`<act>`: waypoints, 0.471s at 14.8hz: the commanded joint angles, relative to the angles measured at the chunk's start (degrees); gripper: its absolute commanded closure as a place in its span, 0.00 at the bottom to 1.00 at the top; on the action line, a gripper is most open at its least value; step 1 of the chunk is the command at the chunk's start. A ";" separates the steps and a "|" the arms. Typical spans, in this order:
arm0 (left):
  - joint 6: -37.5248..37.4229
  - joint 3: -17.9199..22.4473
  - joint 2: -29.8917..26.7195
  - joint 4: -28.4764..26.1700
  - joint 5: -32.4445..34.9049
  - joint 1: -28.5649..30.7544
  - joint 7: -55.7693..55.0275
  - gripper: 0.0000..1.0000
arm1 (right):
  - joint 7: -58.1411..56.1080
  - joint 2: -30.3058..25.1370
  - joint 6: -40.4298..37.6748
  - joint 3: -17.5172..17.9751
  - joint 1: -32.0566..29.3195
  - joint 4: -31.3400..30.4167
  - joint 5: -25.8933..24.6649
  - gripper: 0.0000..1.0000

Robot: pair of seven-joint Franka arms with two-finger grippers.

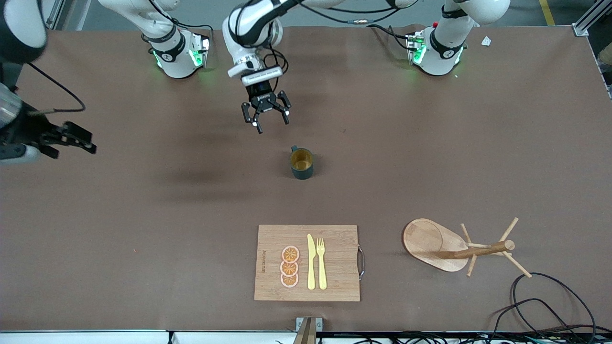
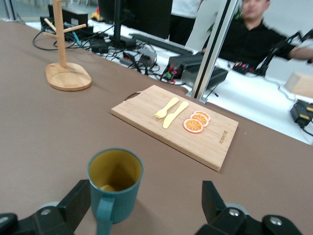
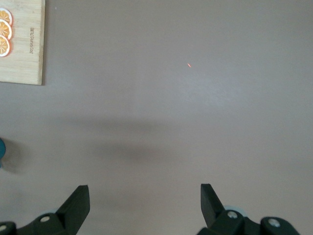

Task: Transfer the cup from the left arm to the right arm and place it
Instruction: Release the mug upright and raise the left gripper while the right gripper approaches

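Note:
The cup (image 1: 301, 163) is a dark teal mug with a mustard-yellow inside. It stands upright mid-table, its handle toward the robots' bases. My left gripper (image 1: 266, 114) is open and empty, over the table beside the cup, toward the bases. In the left wrist view the cup (image 2: 115, 185) stands just ahead of the open left gripper (image 2: 144, 208), close to one finger (image 2: 74, 203), handle toward the camera. My right gripper (image 1: 71, 139) is open and empty over the right arm's end of the table. The right wrist view shows it (image 3: 144, 205) above bare table.
A wooden cutting board (image 1: 339, 239) with a yellow knife (image 1: 311, 263), a fork (image 1: 321, 263) and orange slices (image 1: 289, 266) lies nearer the front camera than the cup. A wooden mug tree (image 1: 483, 249) lies beside it, toward the left arm's end. Cables (image 1: 550, 306) trail there.

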 commanded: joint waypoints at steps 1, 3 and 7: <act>-0.30 0.17 -8.56 -1.73 -7.90 1.99 5.99 0.00 | 4.53 -0.05 4.76 -0.08 3.64 -3.87 0.85 0.00; -0.30 0.26 -14.53 -1.91 -13.53 4.02 12.91 0.00 | 10.78 1.71 6.86 -0.08 7.33 -3.96 0.85 0.00; -0.30 0.61 -25.62 -1.91 -25.66 11.56 31.29 0.00 | 18.60 5.66 11.96 -0.08 13.05 -4.05 0.85 0.00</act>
